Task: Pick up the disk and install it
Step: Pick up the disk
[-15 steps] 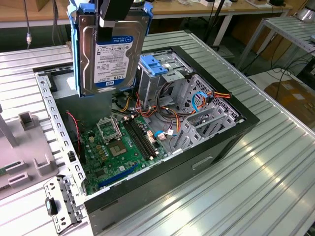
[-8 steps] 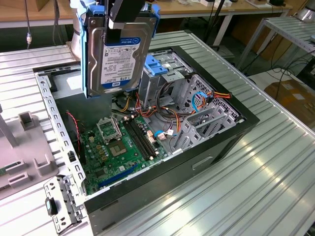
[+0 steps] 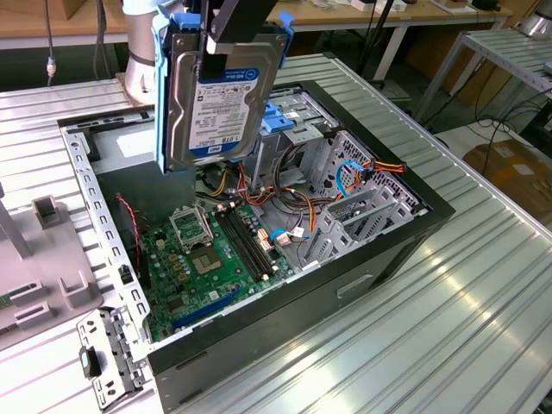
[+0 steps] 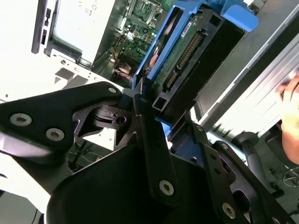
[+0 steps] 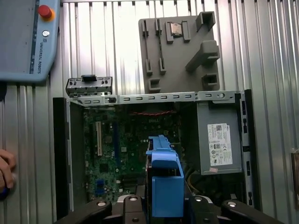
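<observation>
— What's under you?
— The open computer case [image 3: 259,332], motherboard [image 3: 203,263] bare inside
— And the disk [image 3: 220,95]?
— It hangs upright above that board, label showing, clear of it, my gripper [image 3: 226,43] pinching its top end

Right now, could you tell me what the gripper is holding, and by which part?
The gripper holds the disk by its upper end, so it hangs upright over the open computer case.
</observation>
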`<state>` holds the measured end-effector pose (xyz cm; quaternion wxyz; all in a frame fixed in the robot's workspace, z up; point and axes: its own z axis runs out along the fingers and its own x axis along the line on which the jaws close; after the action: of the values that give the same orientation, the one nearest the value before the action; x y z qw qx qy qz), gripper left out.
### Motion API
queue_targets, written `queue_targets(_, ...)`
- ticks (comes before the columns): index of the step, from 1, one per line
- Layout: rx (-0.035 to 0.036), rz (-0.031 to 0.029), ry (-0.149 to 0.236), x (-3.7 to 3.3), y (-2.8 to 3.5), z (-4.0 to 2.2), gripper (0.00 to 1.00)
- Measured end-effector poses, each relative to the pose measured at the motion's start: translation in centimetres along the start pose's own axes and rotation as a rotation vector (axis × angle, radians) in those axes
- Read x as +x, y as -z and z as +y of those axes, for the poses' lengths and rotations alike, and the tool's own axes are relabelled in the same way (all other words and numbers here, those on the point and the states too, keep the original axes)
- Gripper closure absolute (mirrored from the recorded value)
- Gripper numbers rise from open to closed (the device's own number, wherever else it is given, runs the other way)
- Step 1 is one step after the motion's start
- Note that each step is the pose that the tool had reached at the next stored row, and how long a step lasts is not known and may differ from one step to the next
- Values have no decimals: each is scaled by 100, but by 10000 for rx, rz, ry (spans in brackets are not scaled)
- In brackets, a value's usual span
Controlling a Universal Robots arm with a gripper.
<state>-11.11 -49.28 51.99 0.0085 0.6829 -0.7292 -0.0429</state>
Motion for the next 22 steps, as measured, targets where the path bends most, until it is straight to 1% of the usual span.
queue_targets(7, -13, 1, 1, 38, 2, -69, 63)
queue_targets(9, -17, 1, -1, 56, 2, -98, 63)
queue_targets(19, -28, 2, -1, 104, 2, -178, 63)
queue_targets(22, -34, 3, -1, 124, 3, -217, 63)
